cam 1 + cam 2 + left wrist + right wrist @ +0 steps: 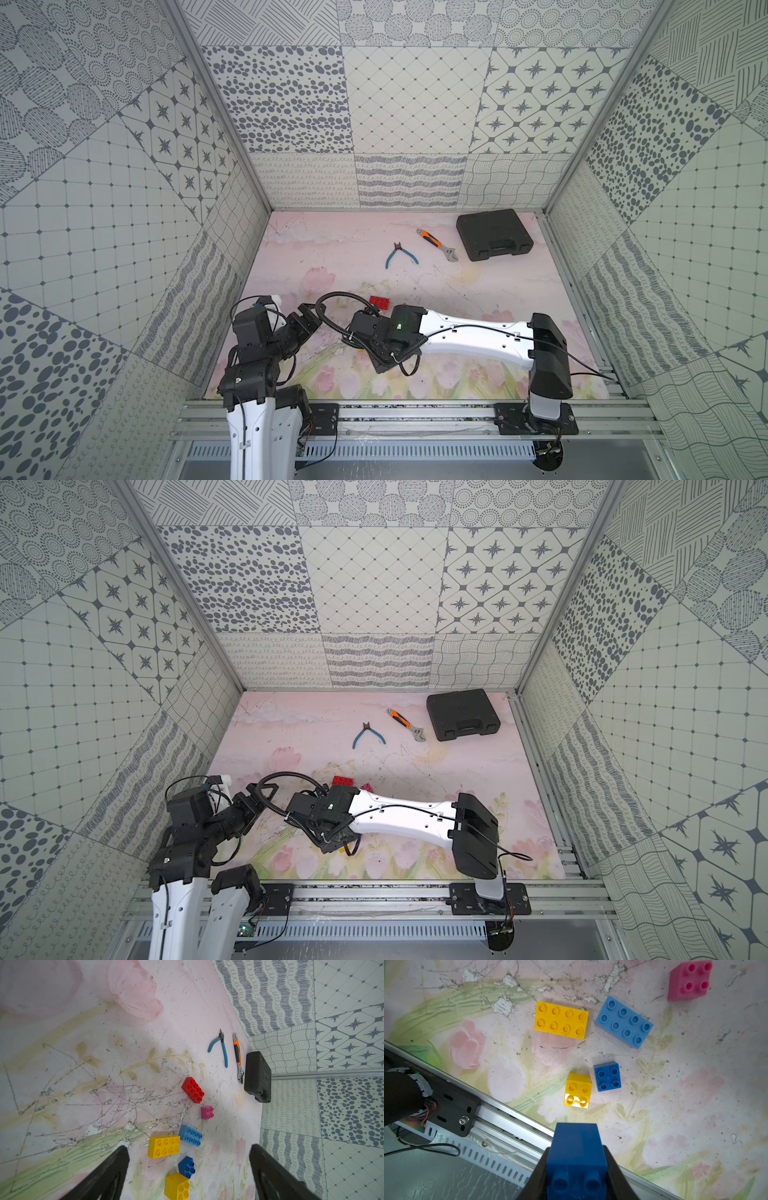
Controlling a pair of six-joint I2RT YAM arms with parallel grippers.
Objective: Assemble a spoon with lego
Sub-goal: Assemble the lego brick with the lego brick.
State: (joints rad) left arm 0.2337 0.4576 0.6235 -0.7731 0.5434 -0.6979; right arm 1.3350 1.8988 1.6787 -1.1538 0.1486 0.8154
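Observation:
No spoon shows in any view; the lego bricks lie apart on the flowered mat. My right gripper (576, 1148) is shut on a dark blue brick (576, 1157), held above the mat's front edge. Beyond it lie a yellow square brick (578, 1089), a dark blue square brick (607, 1076), a yellow oblong brick (561, 1020), a light blue oblong brick (624, 1022) and a pink square brick (689, 980). A red oblong brick (193, 1089) lies farther back. My left gripper (187, 1148) is open and empty, off the mat, facing the bricks from the left.
Blue-handled pliers (400, 254), an orange-handled wrench (437, 245) and a black case (493, 235) lie at the back right. An aluminium rail (508, 1109) runs along the mat's front edge. Patterned walls enclose three sides.

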